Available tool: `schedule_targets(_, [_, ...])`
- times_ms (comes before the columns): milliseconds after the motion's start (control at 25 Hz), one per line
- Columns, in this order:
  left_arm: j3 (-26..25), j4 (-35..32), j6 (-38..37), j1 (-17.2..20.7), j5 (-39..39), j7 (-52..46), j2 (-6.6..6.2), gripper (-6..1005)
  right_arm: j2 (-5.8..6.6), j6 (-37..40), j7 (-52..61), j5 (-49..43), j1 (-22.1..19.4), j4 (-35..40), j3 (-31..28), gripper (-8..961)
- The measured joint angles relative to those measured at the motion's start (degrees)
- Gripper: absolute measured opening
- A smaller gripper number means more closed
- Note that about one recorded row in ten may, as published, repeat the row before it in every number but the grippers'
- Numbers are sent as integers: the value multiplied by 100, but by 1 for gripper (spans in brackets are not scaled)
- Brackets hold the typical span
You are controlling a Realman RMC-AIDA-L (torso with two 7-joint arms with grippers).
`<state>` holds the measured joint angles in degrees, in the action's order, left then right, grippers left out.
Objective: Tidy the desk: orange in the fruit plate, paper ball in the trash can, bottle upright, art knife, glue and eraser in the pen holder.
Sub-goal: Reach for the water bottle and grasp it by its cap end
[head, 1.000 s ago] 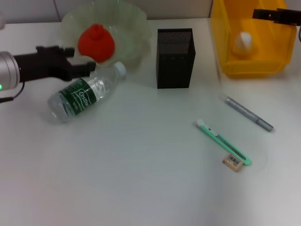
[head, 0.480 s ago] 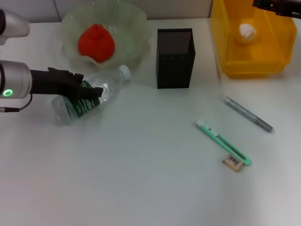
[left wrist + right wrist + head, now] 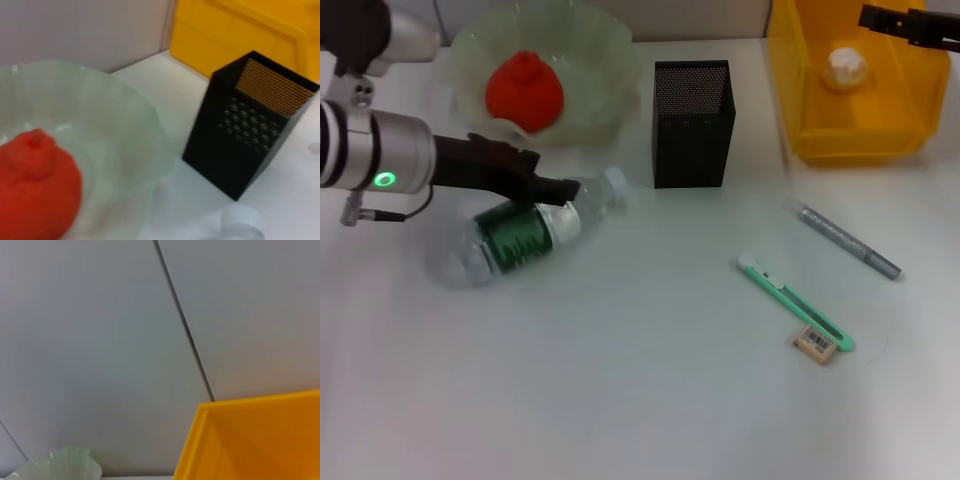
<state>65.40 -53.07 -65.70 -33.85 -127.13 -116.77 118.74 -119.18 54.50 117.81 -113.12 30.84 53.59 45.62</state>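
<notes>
The bottle (image 3: pixel 520 232) lies on its side left of centre, its cap (image 3: pixel 615 182) (image 3: pixel 242 220) toward the pen holder (image 3: pixel 692 122) (image 3: pixel 250 125). My left gripper (image 3: pixel 555 190) reaches in from the left and sits over the bottle's neck end. The orange (image 3: pixel 525 88) (image 3: pixel 35 185) rests in the pale green fruit plate (image 3: pixel 610 60) (image 3: pixel 125 130). The paper ball (image 3: pixel 847 65) lies inside the yellow trash can (image 3: pixel 850 140) (image 3: pixel 260 440). My right gripper (image 3: pixel 910 22) hovers over that can's far right corner. On the right of the desk lie the grey glue (image 3: pixel 848 241), the green art knife (image 3: pixel 790 298) and the eraser (image 3: pixel 817 344).
The black mesh pen holder stands between the fruit plate and the trash can. The eraser touches the art knife's near end. A grey wall runs behind the desk.
My left gripper has come down and moved right, and the bottle has shifted right and nearer with it. The right gripper stays high over the trash can, with the paper ball lying inside.
</notes>
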Motion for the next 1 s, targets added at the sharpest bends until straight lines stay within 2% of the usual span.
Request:
schedule_targets(160, [289, -19, -24, -12, 254, -1, 10, 757, 0, 0, -45, 2, -29, -2, -1, 783])
schedule_targets(360, [1129, -25, 155, 172, 564, 6, 11, 757, 0, 37, -58, 32, -53, -6, -46, 783])
schedule_targets(640, [1253, -31, 274, 210, 733, 39, 12, 756, 0, 60, -143, 145, -62, -6, -57, 783])
schedule_targets(840, [1765, -10, 682, 201, 734, 41, 25, 755, 0, 62, -144, 149, -47, -6, -37, 783])
schedule_targets(1000, [1950, -44, 793, 126, 714, 15, 24, 755, 0, 62, -144, 152, -29, -61, -37, 783])
